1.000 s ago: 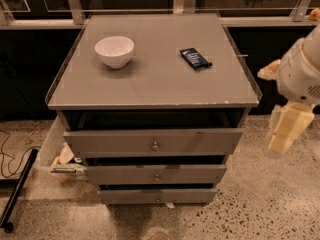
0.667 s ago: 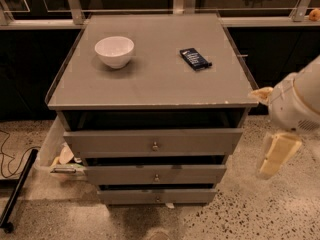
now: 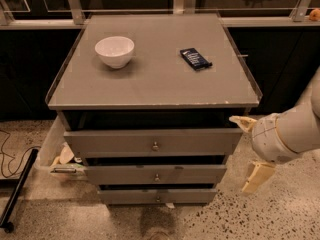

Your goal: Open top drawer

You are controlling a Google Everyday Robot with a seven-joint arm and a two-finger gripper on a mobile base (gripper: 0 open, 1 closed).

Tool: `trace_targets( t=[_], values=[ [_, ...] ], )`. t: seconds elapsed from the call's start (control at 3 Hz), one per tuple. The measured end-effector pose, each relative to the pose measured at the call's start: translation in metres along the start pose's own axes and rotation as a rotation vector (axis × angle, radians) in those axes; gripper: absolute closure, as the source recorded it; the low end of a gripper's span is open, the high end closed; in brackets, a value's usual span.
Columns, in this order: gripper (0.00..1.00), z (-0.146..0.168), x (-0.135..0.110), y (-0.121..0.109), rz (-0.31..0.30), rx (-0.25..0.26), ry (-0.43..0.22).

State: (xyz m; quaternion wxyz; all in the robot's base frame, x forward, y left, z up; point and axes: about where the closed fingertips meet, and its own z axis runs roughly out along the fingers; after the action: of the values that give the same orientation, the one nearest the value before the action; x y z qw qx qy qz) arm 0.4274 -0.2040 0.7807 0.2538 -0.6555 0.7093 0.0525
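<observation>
The top drawer is the tallest grey front of the cabinet, just under the cabinet top, with a small round metal knob at its centre. A dark gap shows above its front. Two shorter grey drawers sit below it. My gripper hangs off the cabinet's right side at the height of the top drawer, right of its front edge and apart from the knob. Its two cream fingers are spread wide and hold nothing.
A white bowl and a dark blue packet lie on the cabinet top. A bin with scraps stands against the cabinet's left side. A black pole and cable lie on the speckled floor at left. A glass railing runs behind.
My arm has come down and to the left, closer to the right side of the cabinet. The drawers, bowl and packet have not moved.
</observation>
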Motion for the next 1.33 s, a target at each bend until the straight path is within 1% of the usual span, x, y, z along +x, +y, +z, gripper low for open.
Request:
trace_targets(
  t=[0.33, 0.67, 1.0, 1.33],
  values=[
    [0.0, 0.0, 0.0, 0.0, 0.0, -0.001, -0.001],
    [0.0, 0.022, 0.003, -0.004, 0.014, -0.003, -0.056],
    [0.0, 0.056, 0.007, -0.021, 0.014, 0.017, -0.127],
    [0.0, 0.086, 0.013, -0.035, 0.017, 0.042, -0.165]
  ],
)
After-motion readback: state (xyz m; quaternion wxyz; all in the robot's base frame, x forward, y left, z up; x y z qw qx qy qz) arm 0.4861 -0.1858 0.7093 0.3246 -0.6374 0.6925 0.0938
